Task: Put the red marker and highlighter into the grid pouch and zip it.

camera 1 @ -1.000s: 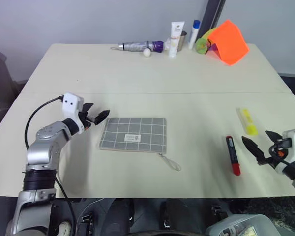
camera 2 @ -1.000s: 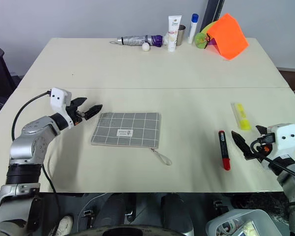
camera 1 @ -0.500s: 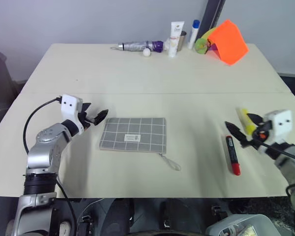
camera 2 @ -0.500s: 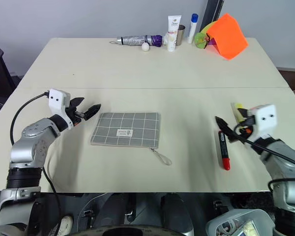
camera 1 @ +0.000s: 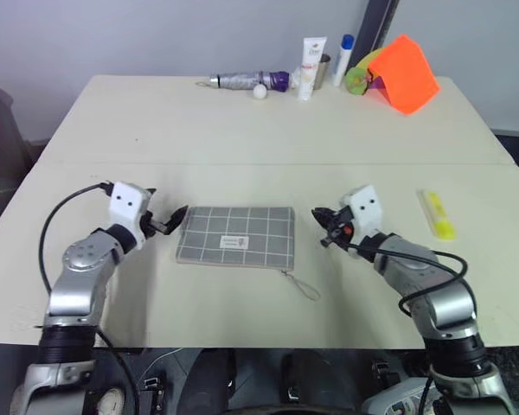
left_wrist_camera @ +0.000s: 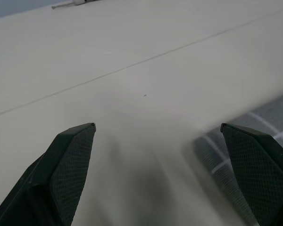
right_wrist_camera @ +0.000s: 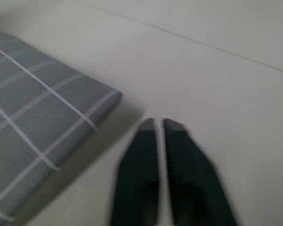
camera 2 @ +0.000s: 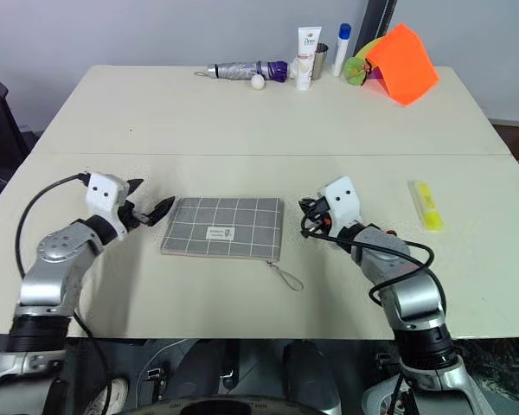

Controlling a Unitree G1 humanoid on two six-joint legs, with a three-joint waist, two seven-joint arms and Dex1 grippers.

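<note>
Back edge of the cream table [camera 1: 242, 130] was pretty cluttered: a folded grey umbrella [camera 1: 246, 81] lying flat with a little white ball [camera 1: 259, 92] right by it, a white tube [camera 1: 308, 67] standing up, a blue-capped bottle [camera 1: 342, 59] near it, and an orange sheet [camera 1: 407, 73] propped tilted.

We see two arms of silver-grey metal segments with rounded joint housings and black ribbed sections near the base. Each wrist carries a white, box-shaped camera module with small dark dots on its face. A black cable loops from each module back along the forearm. The left gripper [camera 1: 171, 218] and the right gripper [camera 1: 318, 214] each consist of two black tapered fingers. In the left wrist view, we note a fine cross-hatched texture on the fingers [left_wrist_camera: 70, 162].
</note>
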